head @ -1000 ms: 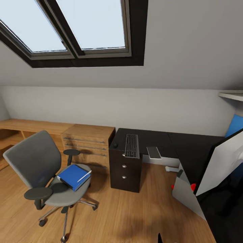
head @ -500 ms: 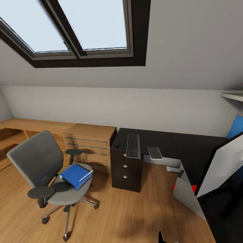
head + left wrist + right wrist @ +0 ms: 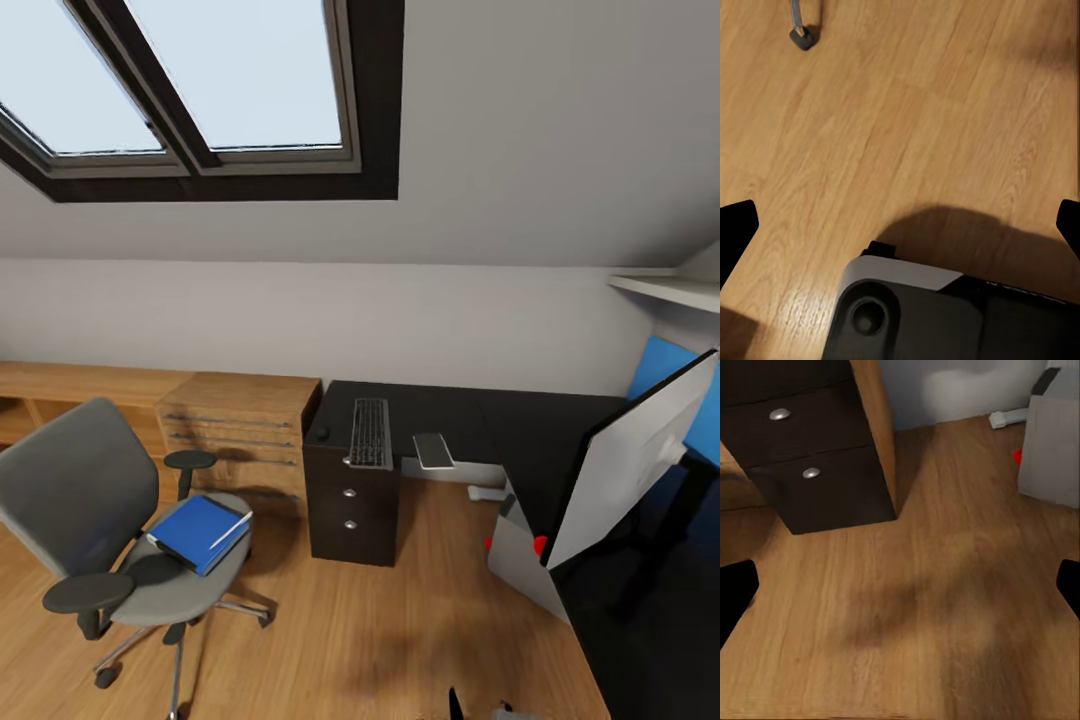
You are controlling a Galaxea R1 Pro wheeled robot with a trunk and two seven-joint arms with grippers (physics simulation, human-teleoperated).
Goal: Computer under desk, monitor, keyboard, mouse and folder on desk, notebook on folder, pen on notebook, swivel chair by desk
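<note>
Blue folder (image 3: 197,533) lies flat on the swivel chair (image 3: 95,520) seat, white pen (image 3: 231,528) slanted across its top near one corner. Chair stands on the wood floor (image 3: 360,630) apart from the black tabletop (image 3: 470,420), with an open strip of floor between it and the black drawer unit (image 3: 350,505). Keyboard (image 3: 369,433) lies on the tabletop above the drawers, close to the front edge; small dark mouse (image 3: 322,432) just beside it toward the chair, notebook (image 3: 432,450) on the other side, overhanging the front edge slightly. Monitor (image 3: 625,465), pale back showing, tilts at the near right part of the tabletop. Grey computer (image 3: 520,560) with red dot sits on the floor under the tabletop edge. Low light-wood shelf unit (image 3: 235,425) runs along the wall behind the chair. Left tool (image 3: 900,229) spread wide over bare floor, a chair castor (image 3: 801,36) ahead. Right tool (image 3: 900,585) spread wide too, facing the drawer fronts, clear floor between.
</note>
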